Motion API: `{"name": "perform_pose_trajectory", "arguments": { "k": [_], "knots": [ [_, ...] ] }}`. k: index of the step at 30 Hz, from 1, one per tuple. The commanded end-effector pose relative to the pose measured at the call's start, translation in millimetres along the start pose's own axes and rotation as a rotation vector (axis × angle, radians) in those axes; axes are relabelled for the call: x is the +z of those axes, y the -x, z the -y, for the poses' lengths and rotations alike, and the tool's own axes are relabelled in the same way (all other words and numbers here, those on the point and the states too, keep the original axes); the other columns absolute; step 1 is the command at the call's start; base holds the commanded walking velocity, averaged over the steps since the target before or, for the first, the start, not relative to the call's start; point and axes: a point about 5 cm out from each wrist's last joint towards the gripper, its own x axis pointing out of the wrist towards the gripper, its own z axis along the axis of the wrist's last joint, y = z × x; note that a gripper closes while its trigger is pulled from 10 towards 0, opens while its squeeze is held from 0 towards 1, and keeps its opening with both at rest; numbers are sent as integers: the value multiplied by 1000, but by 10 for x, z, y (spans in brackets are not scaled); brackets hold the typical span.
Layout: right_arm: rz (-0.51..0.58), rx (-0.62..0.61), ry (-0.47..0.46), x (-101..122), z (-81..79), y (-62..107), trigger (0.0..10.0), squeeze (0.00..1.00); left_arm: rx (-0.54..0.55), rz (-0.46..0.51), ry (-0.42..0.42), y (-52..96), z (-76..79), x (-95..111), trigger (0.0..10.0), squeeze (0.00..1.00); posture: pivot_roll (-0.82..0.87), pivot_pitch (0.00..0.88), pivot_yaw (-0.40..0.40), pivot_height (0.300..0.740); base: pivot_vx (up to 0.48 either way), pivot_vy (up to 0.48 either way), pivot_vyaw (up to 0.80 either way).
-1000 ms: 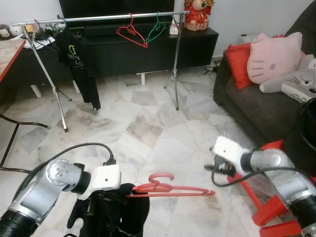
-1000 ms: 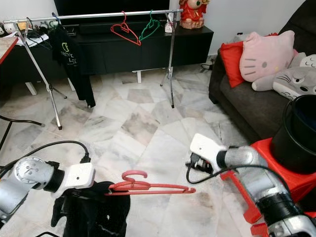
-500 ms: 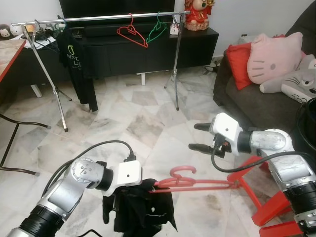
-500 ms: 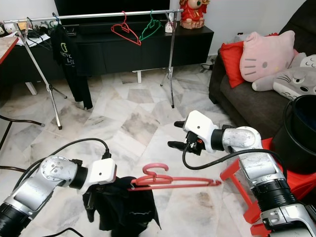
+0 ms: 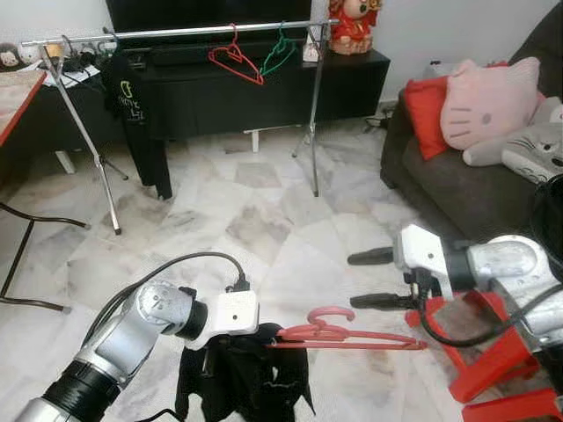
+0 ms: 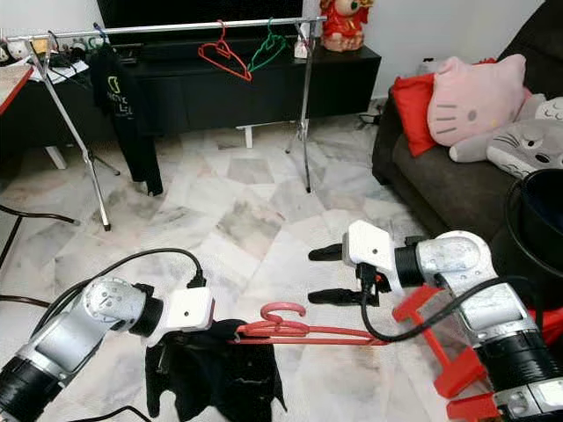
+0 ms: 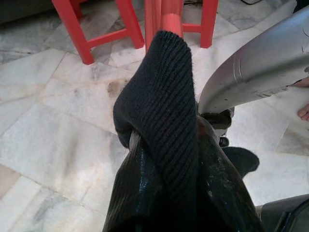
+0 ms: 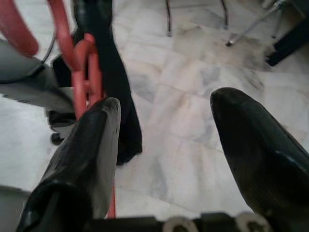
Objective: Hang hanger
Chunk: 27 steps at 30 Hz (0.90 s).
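Observation:
A red hanger (image 5: 345, 336) carrying a black garment (image 5: 242, 378) is held level well above the floor. My left gripper (image 5: 262, 332) is shut on its near end, with the fingers wrapped in the black knit cloth (image 7: 166, 121). My right gripper (image 5: 362, 279) stands open just above the hanger's far end, one finger (image 5: 376, 256) over the other, holding nothing. In the right wrist view the red hanger (image 8: 83, 65) passes beside one finger (image 8: 89, 145). At the back stands the clothes rack (image 5: 176, 32) with a red hanger (image 5: 234, 58), a green hanger (image 5: 280, 54) and a black shirt (image 5: 134, 110).
A dark sofa (image 5: 457, 189) with a red cushion and pink cat pillow (image 5: 488, 98) fills the right. A red stool (image 5: 493, 352) and a black bucket (image 6: 538, 233) are under my right arm. A black TV cabinet (image 5: 264, 88) runs behind the rack; marble floor lies between.
My left arm carried the hanger and garment to the right. My right gripper rose, opened near the hook, then shifted right and lower toward the hanger's far end.

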Motion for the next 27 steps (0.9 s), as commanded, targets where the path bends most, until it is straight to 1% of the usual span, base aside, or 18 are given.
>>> {"name": "perform_pose_trajectory", "arguments": {
  "k": [1,2,3,5,6,9,11,15,16,17,18,22,27],
  "knots": [
    [-2,67,22,37,-65,-5,10000,0,12,-14,-55,7,-62,64,10000,0,-65,0,-41,740,0,0,0],
    [-2,67,22,37,-65,-5,10000,0,12,-14,-55,7,-62,64,10000,0,-65,0,-41,740,0,0,0],
    [-32,98,21,8,-101,-21,10000,0,14,-18,-58,9,-67,63,10000,0,-65,0,-41,740,0,0,0],
    [-45,106,20,-5,-110,-26,10000,0,15,-19,-58,10,-69,62,10000,0,-65,0,-41,740,0,0,0],
    [-77,128,17,-46,-133,-34,10000,0,20,-22,-60,15,-76,59,10000,0,-65,0,-41,740,0,0,0],
    [-104,166,15,-71,-170,-48,10000,0,27,-23,-65,13,-90,64,10000,0,-64,0,-42,740,0,0,0],
    [-108,172,16,-72,-177,-52,10000,0,28,-23,-66,13,-91,65,10000,0,-64,0,-42,740,0,0,0],
    [-99,188,26,-50,-215,-144,10000,0,33,-20,-72,1,-108,87,10000,0,-64,0,-42,740,0,0,0],
    [-99,204,29,-52,-243,-201,10000,0,35,-17,-74,-4,-116,102,10000,0,-64,0,-42,740,0,0,0],
    [-99,204,29,-52,-243,-201,10000,0,35,-17,-74,-4,-116,102,10000,0,-64,0,-42,740,0,0,0],
    [-98,225,34,-52,-272,-245,10000,0,38,-15,-76,-9,-129,116,10000,0,-58,0,-42,740,0,0,0],
    [-100,237,42,-50,-299,-319,10000,0,39,-8,-81,-20,-146,148,10000,0,-58,0,-42,740,0,0,0],
    [-137,237,56,-72,-311,-351,10000,0,37,-2,-87,-29,-153,166,10000,0,-58,0,-40,740,0,0,0]
  ]
}}
